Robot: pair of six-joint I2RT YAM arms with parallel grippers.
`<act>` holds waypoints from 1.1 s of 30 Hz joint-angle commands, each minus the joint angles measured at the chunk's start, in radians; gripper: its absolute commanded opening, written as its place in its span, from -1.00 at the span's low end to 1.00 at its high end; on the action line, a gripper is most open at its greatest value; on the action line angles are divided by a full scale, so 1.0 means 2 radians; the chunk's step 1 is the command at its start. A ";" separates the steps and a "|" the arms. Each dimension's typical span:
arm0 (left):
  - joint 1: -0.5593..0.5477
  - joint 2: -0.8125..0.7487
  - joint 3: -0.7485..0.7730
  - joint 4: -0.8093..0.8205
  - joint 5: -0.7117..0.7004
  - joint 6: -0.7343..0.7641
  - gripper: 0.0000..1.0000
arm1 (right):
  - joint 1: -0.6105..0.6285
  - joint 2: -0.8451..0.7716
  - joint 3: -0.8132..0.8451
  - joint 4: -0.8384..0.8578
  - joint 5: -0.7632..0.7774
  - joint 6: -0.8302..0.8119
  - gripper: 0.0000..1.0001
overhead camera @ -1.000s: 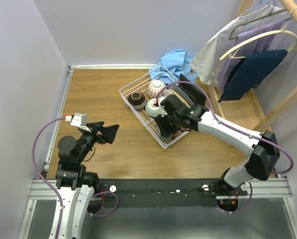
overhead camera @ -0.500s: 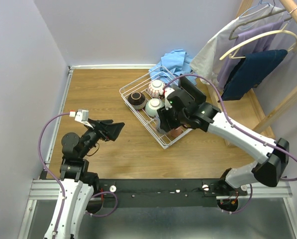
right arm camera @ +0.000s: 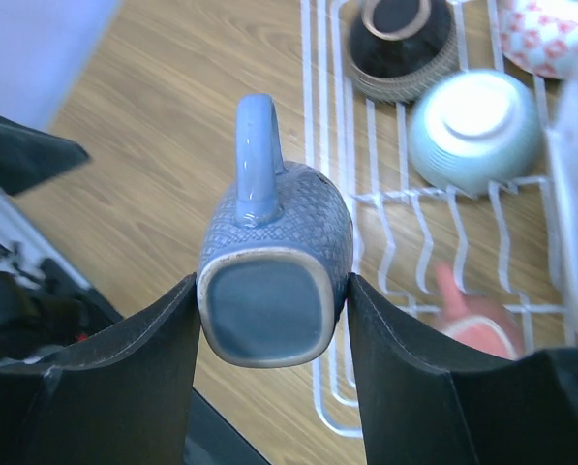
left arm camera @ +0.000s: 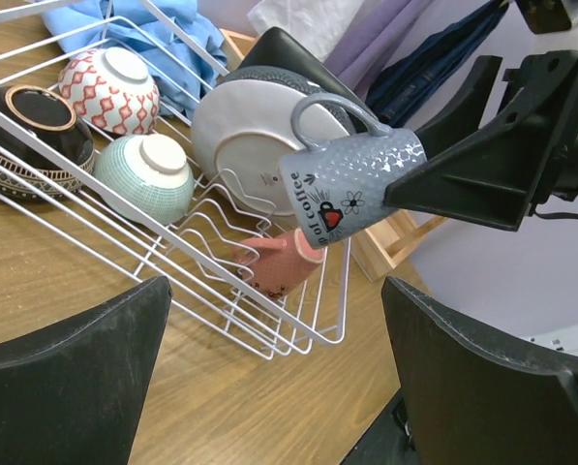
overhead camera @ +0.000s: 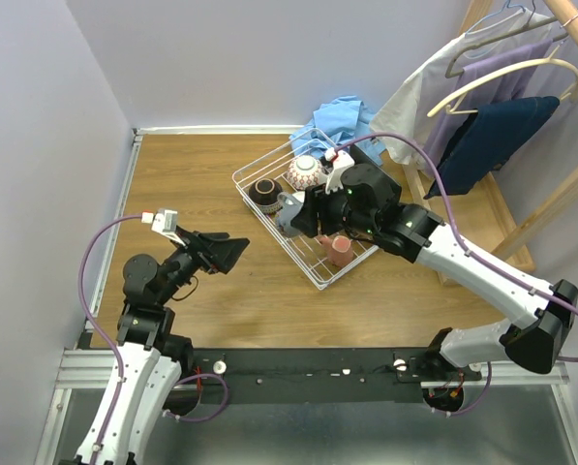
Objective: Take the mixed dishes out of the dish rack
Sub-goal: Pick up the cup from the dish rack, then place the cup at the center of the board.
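The white wire dish rack (overhead camera: 273, 232) sits at the table's centre right. My right gripper (overhead camera: 298, 213) is shut on a grey textured mug (right arm camera: 274, 262), holding it by its sides, base toward the camera, above the rack's left edge. The mug (left arm camera: 351, 184) hangs tilted with its handle up. Left in the rack are a dark brown bowl (overhead camera: 266, 193), a red-patterned bowl (overhead camera: 305, 172), a pale green bowl (right arm camera: 477, 126), an orange-red cup (overhead camera: 339, 250), a white round plate (left arm camera: 240, 131) and a black square plate (left arm camera: 289, 53). My left gripper (overhead camera: 232, 250) is open and empty, left of the rack.
A blue cloth (overhead camera: 342, 116) lies behind the rack. A wooden clothes rack (overhead camera: 550, 194) with hanging garments (overhead camera: 487, 136) stands at the right. Walls close the left and far sides. A metal rail (overhead camera: 308, 366) runs along the near edge.
My right gripper has lifted the grey mug out of the rack and carried it left over the rack's edge. My left gripper has shifted a little right, toward the rack.
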 commanded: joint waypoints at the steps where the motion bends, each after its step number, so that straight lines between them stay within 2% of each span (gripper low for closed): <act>1: -0.001 -0.018 0.029 -0.022 -0.011 0.005 0.98 | 0.004 -0.006 -0.025 0.135 -0.071 0.055 -0.99; 7: -0.003 -0.028 0.030 -0.018 -0.025 -0.011 0.98 | 0.003 0.002 -0.065 0.231 -0.127 0.104 -0.99; 18: -0.003 -0.023 0.015 0.028 0.005 -0.069 0.93 | -0.006 0.027 -0.129 0.415 -0.233 0.204 -0.99; 28: -0.007 -0.018 -0.005 0.055 0.032 -0.114 0.69 | -0.006 0.054 -0.150 0.495 -0.272 0.245 -0.99; 33: -0.007 -0.018 -0.011 0.073 0.042 -0.136 0.44 | -0.005 0.066 -0.159 0.528 -0.285 0.259 -0.99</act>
